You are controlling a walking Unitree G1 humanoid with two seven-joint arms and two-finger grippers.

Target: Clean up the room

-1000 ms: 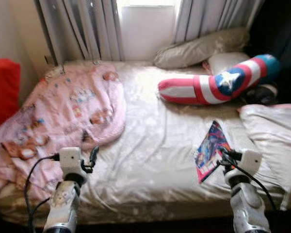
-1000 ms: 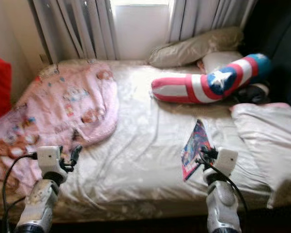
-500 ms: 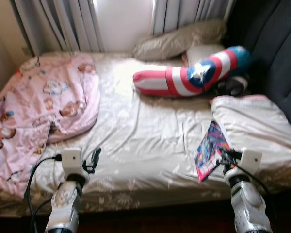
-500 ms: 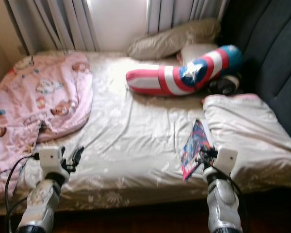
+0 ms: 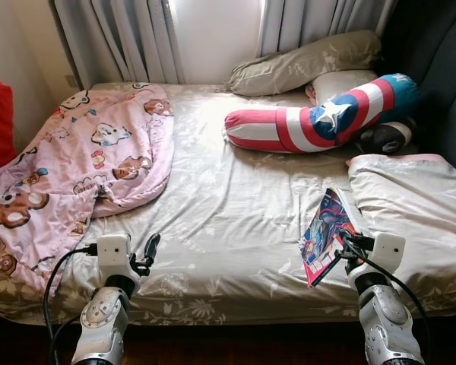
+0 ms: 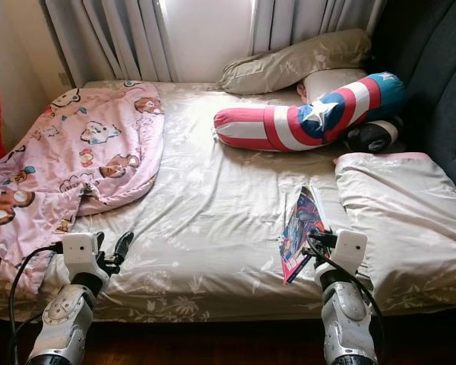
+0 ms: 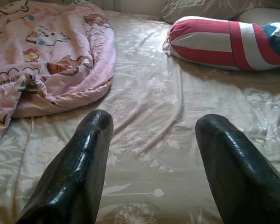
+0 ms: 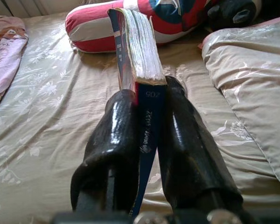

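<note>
My right gripper (image 5: 343, 247) is shut on the spine end of a colourful thick book (image 5: 325, 234), held upright above the bed's front right part. The right wrist view shows both black fingers (image 8: 114, 135) pressing the book (image 8: 136, 46) between them. Low over the front left of the bed (image 5: 228, 205), my left gripper (image 5: 150, 247) stands open and holds nothing. Its two fingers (image 7: 81, 163) are spread apart over the floral sheet.
A rumpled pink cartoon blanket (image 5: 83, 160) covers the bed's left side. At the head lie a red, white and blue star bolster (image 5: 319, 122), beige pillows (image 5: 304, 65) and a dark plush thing (image 5: 384, 137). A folded beige quilt (image 5: 410, 205) lies right, by the dark headboard (image 5: 444, 84).
The whole picture has swung left and then partly back right, so the camera has turned. Both arms have moved along with it, and the book stays in the right gripper.
</note>
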